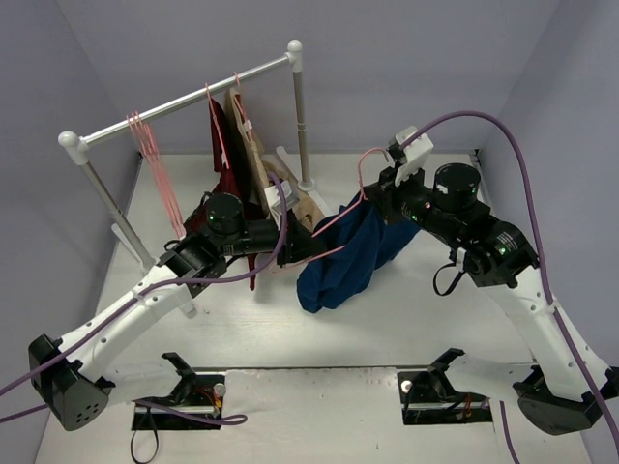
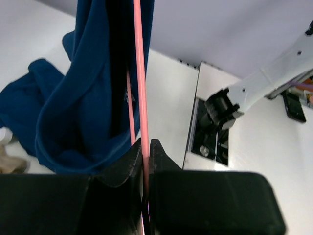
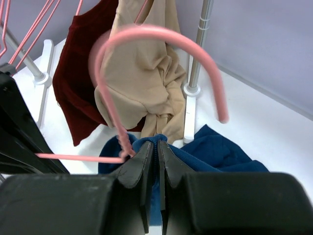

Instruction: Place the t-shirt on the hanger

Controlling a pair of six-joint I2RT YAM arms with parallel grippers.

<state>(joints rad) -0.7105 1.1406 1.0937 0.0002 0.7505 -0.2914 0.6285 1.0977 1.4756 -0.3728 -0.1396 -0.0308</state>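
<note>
The navy-blue t-shirt hangs in mid-air over the table's middle, its lower part bunched low. A pink wire hanger runs through it, hook up near the right arm. My left gripper is shut on the hanger's wire, with the t-shirt draped just beyond the jaws. My right gripper is shut on a fold of the t-shirt beside the hanger's neck; the hook arches above the jaws.
A clothes rail stands at the back. A dark red garment and a tan garment hang on it, with several spare pink hangers to the left. The rail's right post stands just behind the t-shirt.
</note>
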